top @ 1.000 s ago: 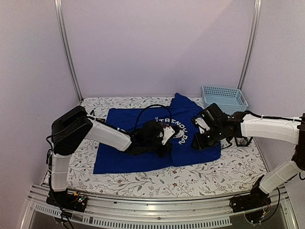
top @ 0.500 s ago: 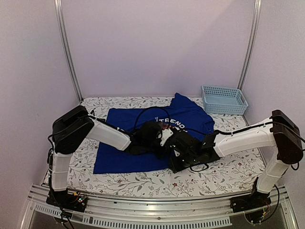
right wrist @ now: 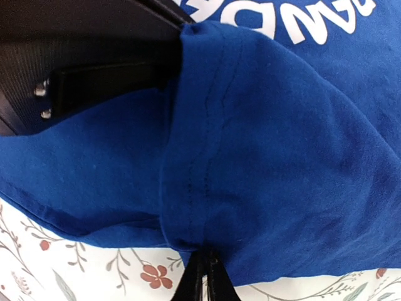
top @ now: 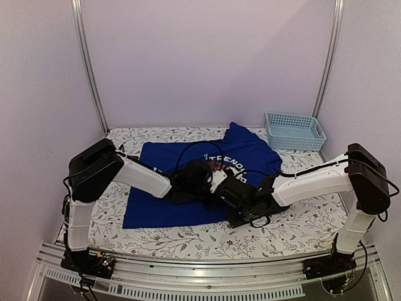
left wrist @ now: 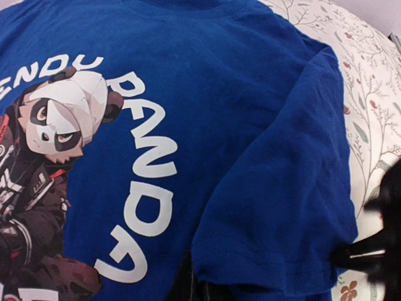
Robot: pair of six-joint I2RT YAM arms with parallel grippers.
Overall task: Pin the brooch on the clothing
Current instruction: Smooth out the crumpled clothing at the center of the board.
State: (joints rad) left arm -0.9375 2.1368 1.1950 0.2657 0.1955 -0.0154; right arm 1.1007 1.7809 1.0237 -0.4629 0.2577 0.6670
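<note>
Royal-blue T-shirt (top: pixel 153 207) lies spread on the floral-patterned tabletop (top: pixel 301 219). Its panda print (left wrist: pixel 62 119), ringed with white lettering, faces up, and one short sleeve (left wrist: pixel 282 188) is bunched into a raised fold. Left hand (left wrist: pixel 193 287) is clenched, its dark fingertips tucked beneath that sleeve's hem. Right hand (right wrist: pixel 203 274) is clenched too, tips pressed together at the stitched hem; whether cloth is caught between them is unclear. Both hands sit close together. A pale-blue basket (top: pixel 294 132) stands at the back right corner.
</note>
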